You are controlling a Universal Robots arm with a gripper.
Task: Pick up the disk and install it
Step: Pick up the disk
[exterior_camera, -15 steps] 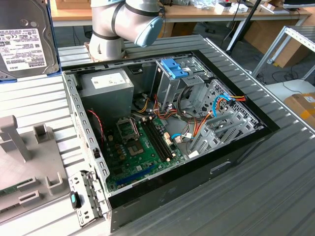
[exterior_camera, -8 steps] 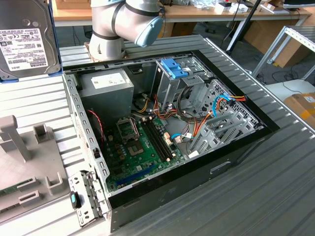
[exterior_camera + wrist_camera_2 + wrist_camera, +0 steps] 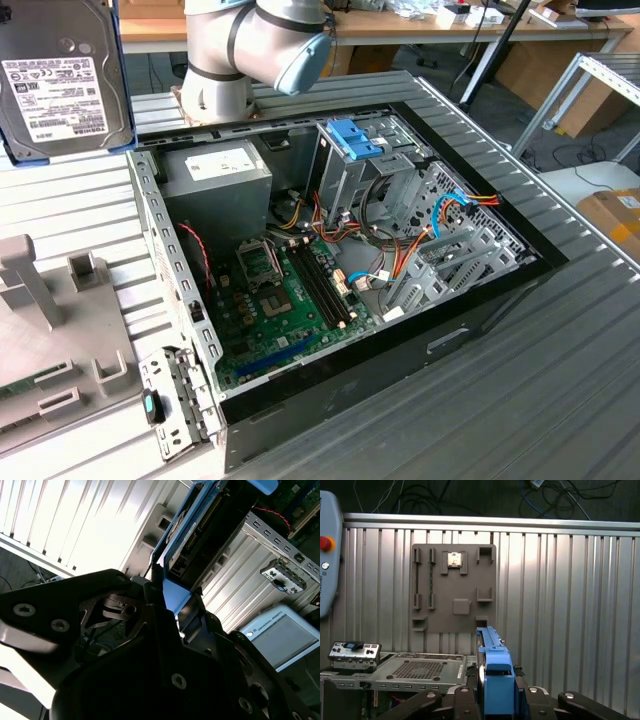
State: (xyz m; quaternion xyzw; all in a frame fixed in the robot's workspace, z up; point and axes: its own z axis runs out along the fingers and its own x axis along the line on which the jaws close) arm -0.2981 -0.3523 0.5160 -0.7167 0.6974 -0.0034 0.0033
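Gripper (image 3: 495,685) pinched disk (image 3: 60,85), held clear of PC case (image 3: 152,235). Judged: keep grip firm, disk untilted, rails square w/ drive cage (image 3: 340,185).

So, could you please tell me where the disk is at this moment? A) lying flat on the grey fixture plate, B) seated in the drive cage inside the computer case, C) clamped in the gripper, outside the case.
C: in the first wrist view the gripper is shut on the disk, which stands on edge between its fingers.
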